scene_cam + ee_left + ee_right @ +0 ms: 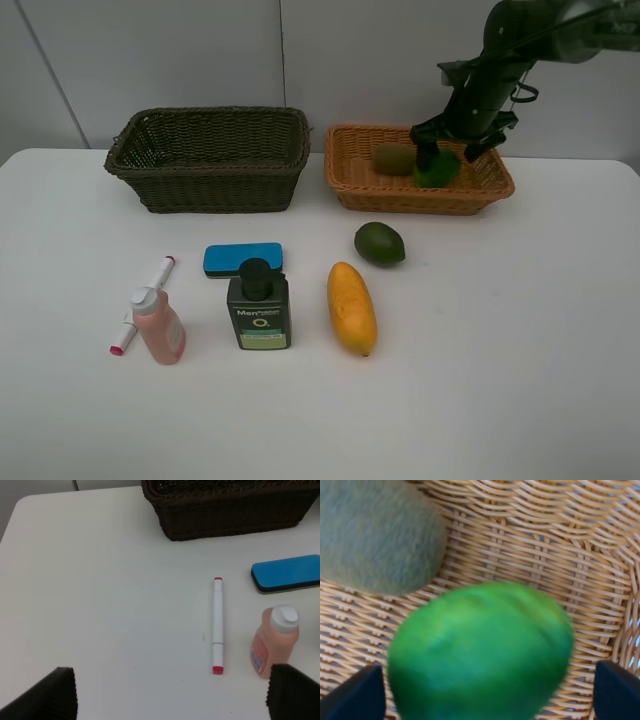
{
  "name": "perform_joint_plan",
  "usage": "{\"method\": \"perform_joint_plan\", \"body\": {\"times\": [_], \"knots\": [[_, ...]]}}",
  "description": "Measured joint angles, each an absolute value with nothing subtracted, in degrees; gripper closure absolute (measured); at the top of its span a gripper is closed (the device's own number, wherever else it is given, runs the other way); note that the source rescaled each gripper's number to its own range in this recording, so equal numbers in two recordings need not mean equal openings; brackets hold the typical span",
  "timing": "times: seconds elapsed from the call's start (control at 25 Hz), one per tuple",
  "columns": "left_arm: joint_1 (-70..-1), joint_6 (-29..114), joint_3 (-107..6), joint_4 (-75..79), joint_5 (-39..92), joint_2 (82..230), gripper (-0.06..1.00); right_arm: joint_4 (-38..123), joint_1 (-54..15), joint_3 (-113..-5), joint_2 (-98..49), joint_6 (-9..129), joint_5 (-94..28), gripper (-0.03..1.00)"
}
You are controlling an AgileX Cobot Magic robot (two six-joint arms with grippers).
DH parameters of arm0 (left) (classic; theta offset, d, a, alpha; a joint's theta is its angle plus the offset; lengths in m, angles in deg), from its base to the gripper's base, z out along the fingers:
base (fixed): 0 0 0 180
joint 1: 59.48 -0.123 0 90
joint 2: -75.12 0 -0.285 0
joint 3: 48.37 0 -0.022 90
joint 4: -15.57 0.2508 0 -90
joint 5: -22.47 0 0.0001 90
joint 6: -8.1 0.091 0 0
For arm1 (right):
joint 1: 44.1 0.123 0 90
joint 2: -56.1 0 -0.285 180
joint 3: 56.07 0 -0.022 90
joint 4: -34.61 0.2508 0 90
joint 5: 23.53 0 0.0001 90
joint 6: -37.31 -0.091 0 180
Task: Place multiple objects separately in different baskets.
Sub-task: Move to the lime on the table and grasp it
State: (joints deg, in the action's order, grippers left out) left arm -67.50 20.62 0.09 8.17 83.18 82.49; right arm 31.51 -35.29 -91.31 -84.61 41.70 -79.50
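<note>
My right gripper [450,156] hung at the upper right of the frame over the orange-tan basket [400,196]. Its fingers [355,692] were spread wide, gripping nothing. The bright green round fruit [480,650] sat blurred between them, inside the basket beside the brown kiwi [375,535]. My left gripper [170,695] gaped empty above the table [100,605], near the white pink-tipped marker [218,625].

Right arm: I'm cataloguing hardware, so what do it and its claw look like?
The right arm is black with chunky segments and a thin looped cable near the wrist. Its claw has two black fingers.
</note>
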Motion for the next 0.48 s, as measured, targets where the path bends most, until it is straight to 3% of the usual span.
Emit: {"method": "perform_joint_plan", "body": {"times": [0.48], "knots": [[-67.5, 20.62, 0.09, 8.17, 83.18, 82.49, -0.06, 31.5, -29.93, -91.31, -79.4, 43.14, -86.54, -0.03]]}}
